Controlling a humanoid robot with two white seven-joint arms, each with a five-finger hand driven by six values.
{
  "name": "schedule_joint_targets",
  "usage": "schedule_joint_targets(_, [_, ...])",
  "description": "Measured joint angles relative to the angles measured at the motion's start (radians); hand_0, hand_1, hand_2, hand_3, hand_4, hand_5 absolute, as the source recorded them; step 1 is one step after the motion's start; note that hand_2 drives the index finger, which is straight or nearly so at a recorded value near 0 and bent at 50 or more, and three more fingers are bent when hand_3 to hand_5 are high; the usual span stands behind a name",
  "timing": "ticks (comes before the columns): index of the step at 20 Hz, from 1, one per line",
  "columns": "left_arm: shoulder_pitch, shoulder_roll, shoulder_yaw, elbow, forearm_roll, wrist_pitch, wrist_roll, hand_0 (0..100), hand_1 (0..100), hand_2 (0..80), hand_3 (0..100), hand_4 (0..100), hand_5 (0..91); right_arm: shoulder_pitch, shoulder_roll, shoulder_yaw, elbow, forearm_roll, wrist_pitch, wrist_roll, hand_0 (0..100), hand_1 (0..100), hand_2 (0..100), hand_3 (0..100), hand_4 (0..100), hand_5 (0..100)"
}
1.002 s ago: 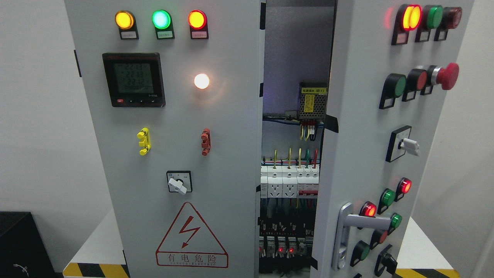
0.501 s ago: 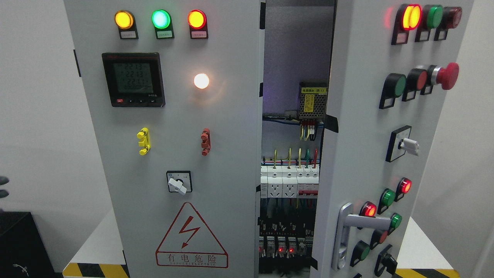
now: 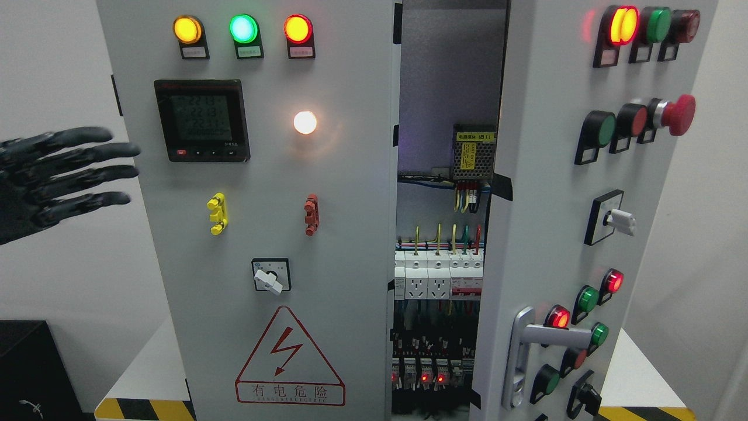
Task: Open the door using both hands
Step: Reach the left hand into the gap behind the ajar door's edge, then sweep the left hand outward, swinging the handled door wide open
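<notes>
A grey electrical cabinet fills the head view. Its left door (image 3: 327, 245) looks nearly shut and carries three lamps, a meter (image 3: 201, 120), a rotary switch and a red warning triangle. The right door (image 3: 543, 193) stands ajar, swung toward me, with a silver lever handle (image 3: 540, 336) low on it. Between the doors a gap shows breakers and wiring (image 3: 438, 280). My left hand (image 3: 87, 169), black, comes in at the left edge with fingers spread flat, its fingertips at the left door's outer edge and holding nothing. The right hand is out of view.
The right door bears push buttons, indicator lamps and a red mushroom stop button (image 3: 678, 114). The cabinet stands on a white platform (image 3: 146, 368) edged with yellow-black stripes. A black box (image 3: 29, 368) sits at the lower left. Plain walls flank both sides.
My left hand has risen from the left edge, where only fingertips showed, up and rightward to the left door's outer edge. Neither door has moved.
</notes>
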Motion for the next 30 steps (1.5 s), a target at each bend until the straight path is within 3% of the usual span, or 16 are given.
schedule_joint_targets(3, [-0.107, -0.091, -0.157, -0.012, 0.021, 0.001, 0.065, 0, 0, 0.0, 0, 0, 0.0, 0.000, 0.000, 0.000, 0.000, 0.000, 0.000, 0.000, 0, 0, 0, 0, 0, 0])
schedule_joint_targets(6, [-0.168, -0.180, -0.276, -0.020, 0.038, 0.004, 0.089, 0, 0, 0.0, 0, 0, 0.0, 0.000, 0.000, 0.000, 0.000, 0.000, 0.000, 0.000, 0, 0, 0, 0, 0, 0])
schedule_joint_targets(12, [-0.226, -0.339, -0.434, -0.027, 0.108, -0.065, 0.148, 0, 0, 0.0, 0, 0, 0.0, 0.000, 0.000, 0.000, 0.000, 0.000, 0.000, 0.000, 0, 0, 0, 0, 0, 0])
schedule_joint_targets(18, [-0.246, -0.473, -0.507, -0.028, 0.163, -0.095, 0.267, 0, 0, 0.0, 0, 0, 0.0, 0.000, 0.000, 0.000, 0.000, 0.000, 0.000, 0.000, 0, 0, 0, 0, 0, 0])
schedule_joint_targets(25, [-0.249, -0.596, -0.538, -0.028, 0.181, -0.102, 0.355, 0, 0, 0.0, 0, 0, 0.0, 0.000, 0.000, 0.000, 0.000, 0.000, 0.000, 0.000, 0, 0, 0, 0, 0, 0])
schedule_joint_targets(30, [-0.248, -0.678, -0.533, -0.029, 0.170, -0.105, 0.481, 0, 0, 0.0, 0, 0, 0.0, 0.000, 0.000, 0.000, 0.000, 0.000, 0.000, 0.000, 0, 0, 0, 0, 0, 0])
